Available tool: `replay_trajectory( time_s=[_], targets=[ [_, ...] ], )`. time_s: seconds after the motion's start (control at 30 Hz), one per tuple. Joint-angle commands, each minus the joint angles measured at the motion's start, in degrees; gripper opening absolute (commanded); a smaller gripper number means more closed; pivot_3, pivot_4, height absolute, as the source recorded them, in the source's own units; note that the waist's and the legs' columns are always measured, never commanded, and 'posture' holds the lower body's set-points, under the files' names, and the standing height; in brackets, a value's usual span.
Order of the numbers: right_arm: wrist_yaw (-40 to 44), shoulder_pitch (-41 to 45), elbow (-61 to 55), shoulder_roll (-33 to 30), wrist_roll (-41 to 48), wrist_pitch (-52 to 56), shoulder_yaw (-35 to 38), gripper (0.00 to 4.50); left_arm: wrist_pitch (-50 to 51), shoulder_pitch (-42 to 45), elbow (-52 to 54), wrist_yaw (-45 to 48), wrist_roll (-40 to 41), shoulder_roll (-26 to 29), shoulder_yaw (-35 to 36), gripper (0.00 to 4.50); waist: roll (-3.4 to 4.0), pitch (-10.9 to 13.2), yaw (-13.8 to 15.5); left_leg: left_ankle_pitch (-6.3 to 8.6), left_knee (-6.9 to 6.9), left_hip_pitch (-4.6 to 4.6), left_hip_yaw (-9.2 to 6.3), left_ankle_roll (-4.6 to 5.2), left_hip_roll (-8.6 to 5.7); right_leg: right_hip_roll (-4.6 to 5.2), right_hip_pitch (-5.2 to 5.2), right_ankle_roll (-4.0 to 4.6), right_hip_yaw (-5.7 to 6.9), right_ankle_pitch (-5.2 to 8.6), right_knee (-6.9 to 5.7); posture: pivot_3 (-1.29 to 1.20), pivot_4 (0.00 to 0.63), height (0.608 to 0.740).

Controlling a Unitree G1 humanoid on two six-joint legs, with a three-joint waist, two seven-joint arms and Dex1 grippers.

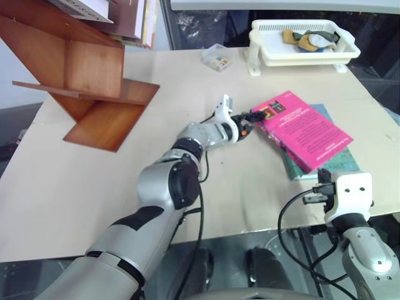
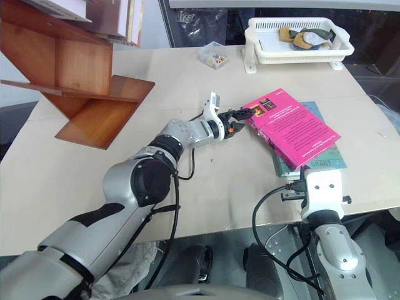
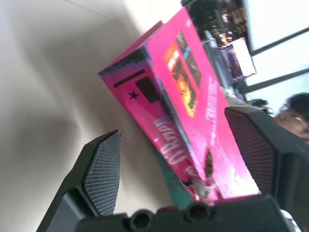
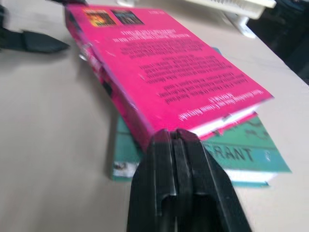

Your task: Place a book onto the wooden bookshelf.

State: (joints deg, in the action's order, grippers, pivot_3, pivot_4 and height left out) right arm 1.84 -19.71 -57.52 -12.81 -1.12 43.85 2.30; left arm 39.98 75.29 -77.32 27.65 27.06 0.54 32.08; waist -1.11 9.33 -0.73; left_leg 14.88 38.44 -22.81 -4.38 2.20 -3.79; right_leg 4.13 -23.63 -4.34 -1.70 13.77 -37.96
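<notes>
Thick magenta book [image 1: 303, 128] with small dark pictures and white text on the cover, lying slantwise atop a teal-green book [image 1: 331, 161] on the table [image 1: 87, 187], at about 3 o'clock from the wooden bookshelf [image 1: 87, 81]. Left gripper [image 1: 249, 119] stretched out nearly level at the book's 9 o'clock corner, fingers spread wide around it, not clamped. Right gripper [image 4: 176, 145] at the book's 6 o'clock, fingers pressed together, grasping nothing.

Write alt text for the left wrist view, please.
The open left gripper has its two black fingers on either side of the pink book, not yet closed. The book lies on a teal-green book on the pale table.
</notes>
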Motion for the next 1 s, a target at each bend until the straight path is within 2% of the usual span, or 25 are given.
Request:
replay_trajectory(
  time_s=[0.03, 0.2, 0.63, 1.0],
  targets=[
    [0.3, 2.2, -2.4, -1.1, -0.7, 4.5, 2.2, 0.02, 3.1, -0.3, 3.0, 4.3, 0.1, -0.1, -1.6, 3.95, 0.0, 0.0, 0.0, 0.0, 0.0, 0.0, 0.0, 0.0, -0.01, 0.0, 0.01, 0.0, 0.0, 0.0, 0.0, 0.0, 0.15, 0.74],
    [1.3, 4.4, 0.6, -2.3, -1.2, 6.2, 2.5, 0.02, 5.9, -2.1, 5.3, 6.5, -0.2, -1.0, -3.7, 3.95, 0.0, 0.0, 0.0, 0.0, 0.0, 0.0, 0.0, 0.0, 0.01, -0.01, 0.0, 0.0, 0.0, 0.0, 0.0, 0.0, 0.15, 0.74],
    [3.2, 9.1, 4.9, -1.5, -0.2, 4.8, -0.5, 0.02, 8.7, -5.5, 10.4, 5.3, 0.7, -1.0, -6.0, 3.95, 0.02, 0.0, 0.0, 0.0, 0.0, 0.0, 0.0, 0.0, 0.01, 0.02, -0.01, 0.01, -0.04, 0.0, -0.01, 0.0, 0.15, 0.74],
    [3.4, 12.9, 8.6, -1.0, -0.6, 3.8, -3.6, 0.02, 11.4, -7.1, 12.9, 3.8, 2.3, -1.0, -5.2, 3.95, 0.02, 0.0, 0.0, 0.0, -0.01, 0.0, 0.01, -0.01, 0.01, 0.02, -0.03, 0.01, -0.05, -0.01, -0.02, 0.0, 0.15, 0.74]
  ],
)
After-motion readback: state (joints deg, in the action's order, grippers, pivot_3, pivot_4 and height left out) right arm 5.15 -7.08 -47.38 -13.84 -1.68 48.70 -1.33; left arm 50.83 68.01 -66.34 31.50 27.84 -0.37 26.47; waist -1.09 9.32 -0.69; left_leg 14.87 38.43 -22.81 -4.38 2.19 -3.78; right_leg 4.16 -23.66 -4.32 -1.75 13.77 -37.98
